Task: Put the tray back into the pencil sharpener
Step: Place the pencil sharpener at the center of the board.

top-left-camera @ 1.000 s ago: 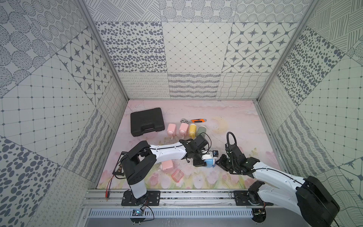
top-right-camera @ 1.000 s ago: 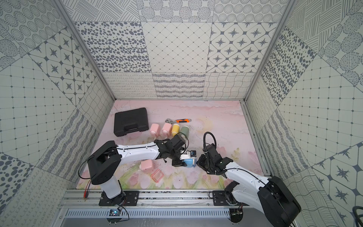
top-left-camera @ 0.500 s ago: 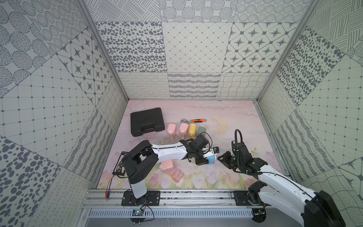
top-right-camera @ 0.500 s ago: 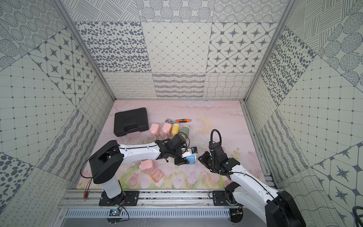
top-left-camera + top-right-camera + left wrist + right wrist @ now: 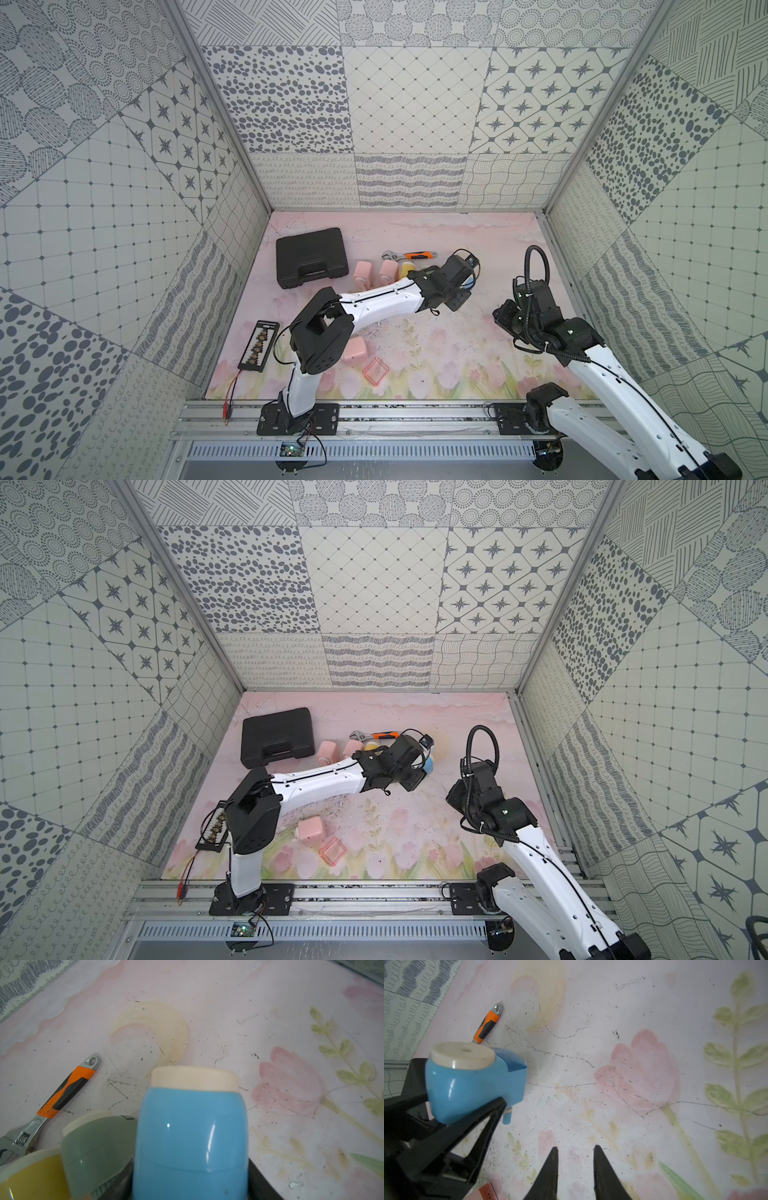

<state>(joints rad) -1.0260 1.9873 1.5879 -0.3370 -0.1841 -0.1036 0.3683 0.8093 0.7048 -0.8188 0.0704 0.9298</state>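
My left gripper is shut on the blue pencil sharpener, which has a cream round top. Its black fingers clamp the sharpener's body well above the mat. The tray, a darker see-through blue piece, sits in the sharpener's side. My right gripper is open and empty, apart from the sharpener on its left. In both top views the left wrist hides most of the sharpener; only a blue sliver shows.
A green sharpener and a yellow one stand right beside the blue one. An orange-handled wrench lies behind them, with two pink sharpeners and a black case further left. A pink sharpener and a clear pink tray lie near the front.
My right gripper has let go, opened a little and drawn back to the right. My left arm has carried the blue sharpener back toward the row of sharpeners.
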